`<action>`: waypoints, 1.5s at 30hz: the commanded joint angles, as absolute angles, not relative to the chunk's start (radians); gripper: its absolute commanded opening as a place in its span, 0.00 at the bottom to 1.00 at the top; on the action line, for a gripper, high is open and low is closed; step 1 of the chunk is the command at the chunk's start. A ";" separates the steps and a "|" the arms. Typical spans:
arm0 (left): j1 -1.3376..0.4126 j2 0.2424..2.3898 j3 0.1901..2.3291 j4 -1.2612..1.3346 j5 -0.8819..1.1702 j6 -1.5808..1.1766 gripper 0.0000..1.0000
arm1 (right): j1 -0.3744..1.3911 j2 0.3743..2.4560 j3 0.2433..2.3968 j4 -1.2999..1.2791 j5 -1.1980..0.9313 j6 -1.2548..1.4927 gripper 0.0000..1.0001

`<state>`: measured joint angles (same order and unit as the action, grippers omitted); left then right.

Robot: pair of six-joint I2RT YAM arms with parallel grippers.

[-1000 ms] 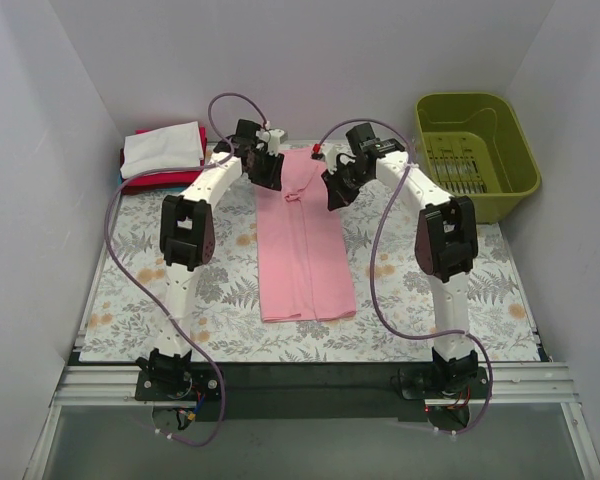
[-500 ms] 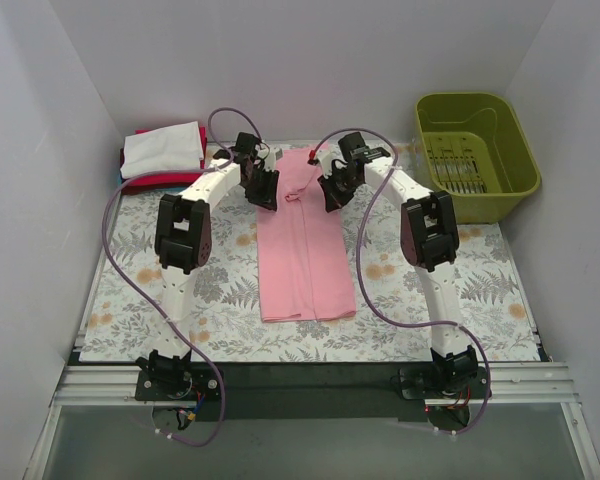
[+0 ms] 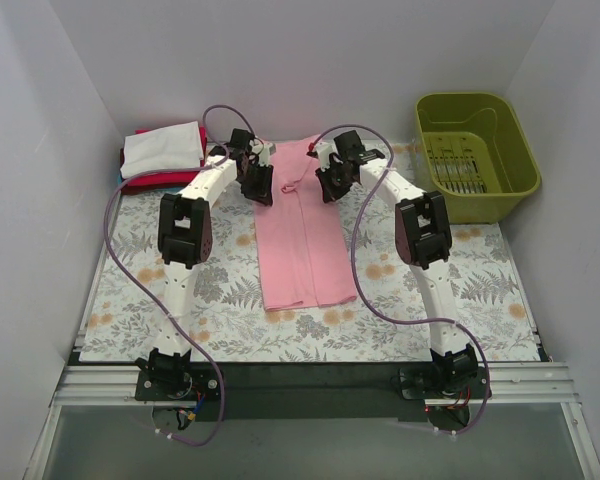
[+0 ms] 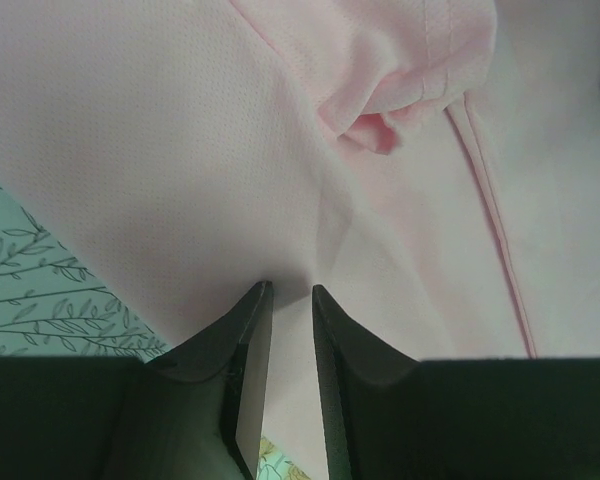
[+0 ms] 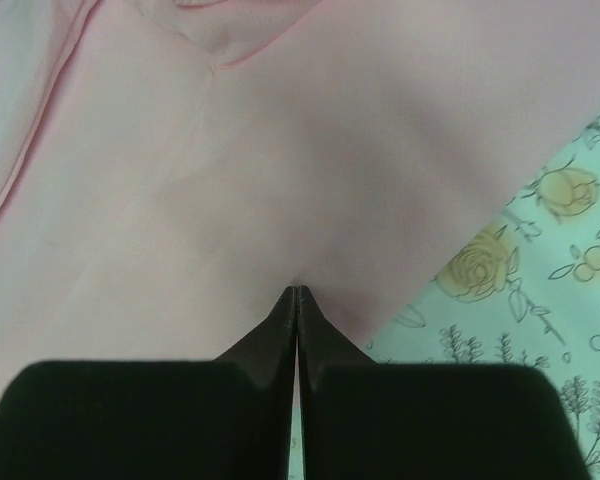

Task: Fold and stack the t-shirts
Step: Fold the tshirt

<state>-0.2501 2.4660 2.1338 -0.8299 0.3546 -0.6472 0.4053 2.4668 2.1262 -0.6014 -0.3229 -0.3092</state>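
Observation:
A light pink t-shirt (image 3: 305, 250), folded into a long strip, lies down the middle of the floral table cloth. My left gripper (image 3: 261, 190) is at its far left edge, near the collar. In the left wrist view the narrow-gapped gripper (image 4: 290, 290) is open over the pink cloth (image 4: 180, 150), and creases run out from the tips. My right gripper (image 3: 327, 190) is at the far right edge. In the right wrist view it (image 5: 297, 290) is closed tight on the shirt's edge (image 5: 310, 130). A white shirt (image 3: 163, 148) lies folded on a red one (image 3: 150, 180) at the far left.
An olive green basket (image 3: 475, 150) stands at the far right. The floral table cloth (image 3: 460, 290) lies bare on both sides of the pink shirt. White walls close in the left, right and back.
Both grippers have moved toward the back wall. The pink shirt has slid that way with them, and its near edge now lies farther from the arm bases.

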 commanded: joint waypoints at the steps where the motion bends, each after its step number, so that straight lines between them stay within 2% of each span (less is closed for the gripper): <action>1: -0.241 2.522 2.166 -0.839 0.284 -0.618 0.23 | 0.388 2.530 2.171 -0.558 -0.268 -0.276 0.01; 9: -0.232 2.569 2.216 -0.815 0.233 -0.597 0.23 | 0.388 2.537 2.164 -0.529 -0.285 -0.252 0.01; 15: -0.218 2.562 2.209 -0.824 0.222 -0.578 0.24 | 0.391 2.496 2.071 -0.526 -0.321 -0.239 0.01; 18: -0.213 2.531 2.171 -0.818 0.245 -0.566 0.26 | 0.390 2.494 2.074 -0.520 -0.301 -0.241 0.01; 20: -0.213 2.499 2.163 -0.816 0.290 -0.565 0.32 | 0.382 2.490 2.104 -0.520 -0.305 -0.250 0.01; 21: -0.215 2.481 2.157 -0.815 0.311 -0.565 0.36 | 0.379 2.482 2.117 -0.523 -0.316 -0.253 0.04; 22: -0.213 2.462 2.149 -0.804 0.346 -0.565 0.43 | 0.379 2.470 2.123 -0.525 -0.328 -0.262 0.18; 25: -0.213 2.379 2.170 -0.793 0.382 -0.569 0.53 | 0.377 2.370 2.125 -0.523 -0.397 -0.275 0.37; 26: -0.213 2.325 2.174 -0.784 0.408 -0.555 0.59 | 0.379 2.305 2.117 -0.523 -0.432 -0.291 0.51; 29: -0.213 2.231 2.146 -0.749 0.454 -0.529 0.71 | 0.379 2.171 2.100 -0.523 -0.475 -0.346 0.68; 31: -0.213 2.120 2.105 -0.704 0.471 -0.508 0.72 | 0.382 2.073 2.056 -0.523 -0.485 -0.386 0.76; 34: -0.212 1.946 1.962 -0.626 0.520 -0.479 0.73 | 0.383 1.981 1.979 -0.522 -0.508 -0.448 0.78; 36: -0.212 1.837 1.794 -0.566 0.590 -0.454 0.73 | 0.383 1.893 1.933 -0.522 -0.531 -0.486 0.80; 37: -0.212 1.730 1.737 -0.516 0.621 -0.399 0.73 | 0.383 1.838 1.883 -0.522 -0.538 -0.501 0.87; 38: -0.213 1.682 1.671 -0.499 0.644 -0.370 0.73 | 0.382 1.809 1.861 -0.523 -0.548 -0.512 0.88; 40: -0.224 1.587 1.516 -0.469 0.657 -0.333 0.78 | 0.385 1.752 1.813 -0.537 -0.590 -0.563 0.91; 42: -0.230 1.468 1.403 -0.503 0.684 -0.252 0.82 | 0.393 1.660 1.718 -0.570 -0.655 -0.626 0.93; 45: -0.259 1.352 1.300 -0.675 0.732 -0.098 0.82 | 0.442 1.534 1.508 -0.571 -0.609 -0.695 0.92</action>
<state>-0.2363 1.3895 1.4063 -0.5385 0.6605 -0.2783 0.4015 1.5780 1.6562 -0.4988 -0.5873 -0.5854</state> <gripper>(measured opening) 0.819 0.926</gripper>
